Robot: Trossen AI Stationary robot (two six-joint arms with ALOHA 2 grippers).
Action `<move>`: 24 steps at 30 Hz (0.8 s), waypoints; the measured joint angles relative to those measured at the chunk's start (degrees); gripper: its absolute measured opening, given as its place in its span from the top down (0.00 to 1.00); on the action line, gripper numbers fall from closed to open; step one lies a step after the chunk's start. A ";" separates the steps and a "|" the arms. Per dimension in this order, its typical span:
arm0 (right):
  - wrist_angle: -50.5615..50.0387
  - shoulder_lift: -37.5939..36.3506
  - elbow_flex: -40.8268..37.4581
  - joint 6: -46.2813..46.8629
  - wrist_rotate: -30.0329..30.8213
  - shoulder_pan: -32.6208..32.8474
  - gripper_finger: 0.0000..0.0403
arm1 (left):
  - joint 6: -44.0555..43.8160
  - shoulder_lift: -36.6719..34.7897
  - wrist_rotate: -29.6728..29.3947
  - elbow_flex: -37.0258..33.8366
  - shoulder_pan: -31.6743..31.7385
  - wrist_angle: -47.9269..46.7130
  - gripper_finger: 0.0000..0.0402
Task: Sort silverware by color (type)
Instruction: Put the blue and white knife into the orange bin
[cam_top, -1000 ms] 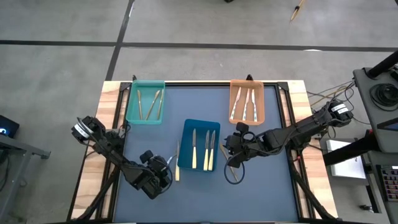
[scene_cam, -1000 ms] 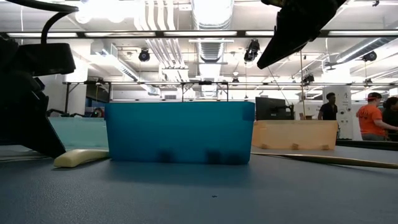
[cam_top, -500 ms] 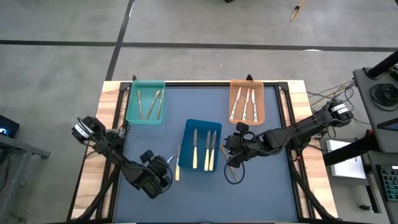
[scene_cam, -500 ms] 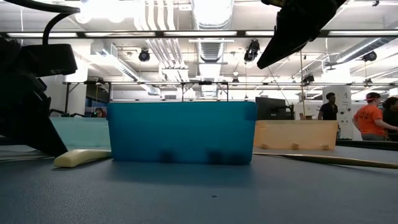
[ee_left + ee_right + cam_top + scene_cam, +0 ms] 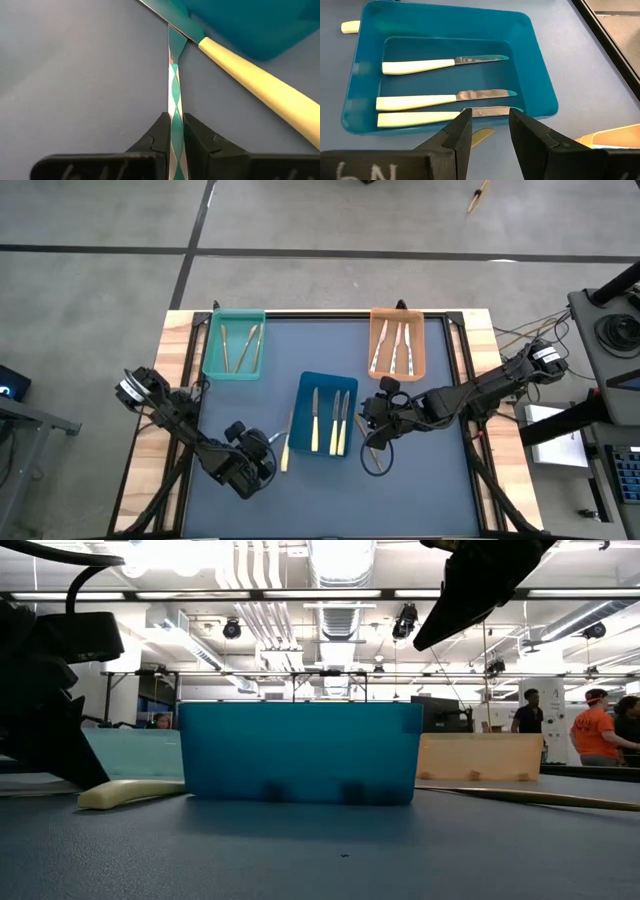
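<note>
A cream-handled knife (image 5: 286, 442) lies on the mat, just left of the blue tray (image 5: 304, 442). That tray holds three more cream-handled knives (image 5: 417, 65). My left gripper (image 5: 173, 117) sits low beside the loose knife, shut on a slim shiny strip of silverware (image 5: 173, 85) seen edge-on. The strip's far end meets the knife where blade joins handle (image 5: 176, 42). My right gripper (image 5: 486, 117) hovers open above the mat, right of the blue tray, and also shows in the high view (image 5: 378, 425). A gold-tan utensil (image 5: 482, 135) lies below it. My left gripper pinches the shiny strip's near end (image 5: 174, 107) between its two fingers. The fingers slant down from the table's near left. The strip runs straight out ahead of them, standing on edge. Its far tip touches the cream-handled knife.
At the far left stands a teal tray (image 5: 212, 352) with gold-handled pieces. At the far right, an orange tray (image 5: 421, 350) holds silvery ones. A long gold utensil (image 5: 530, 797) lies on the mat at the right. People stand in the room behind (image 5: 600, 725).
The loose cream-handled knife has swung a little: its handle end has gone toward the table's left and its blade end toward the blue tray. The blue tray has slid slightly toward the table's right edge. Both arms have stayed in place.
</note>
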 joint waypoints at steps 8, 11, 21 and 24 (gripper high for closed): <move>-0.02 0.00 0.00 0.00 0.00 0.01 0.70 | -3.25 -1.37 -0.61 -0.13 0.09 -5.35 0.97; -0.02 0.01 0.00 0.00 0.00 -0.01 0.70 | -5.13 -2.46 0.57 0.12 0.09 -10.10 0.97; 0.09 -0.01 0.00 0.00 0.02 -0.01 0.70 | -7.75 -7.85 -2.41 0.52 0.07 -17.55 0.97; 0.20 0.01 0.00 0.00 0.02 -0.01 0.70 | -7.75 -10.10 -3.24 0.59 0.07 -18.65 0.97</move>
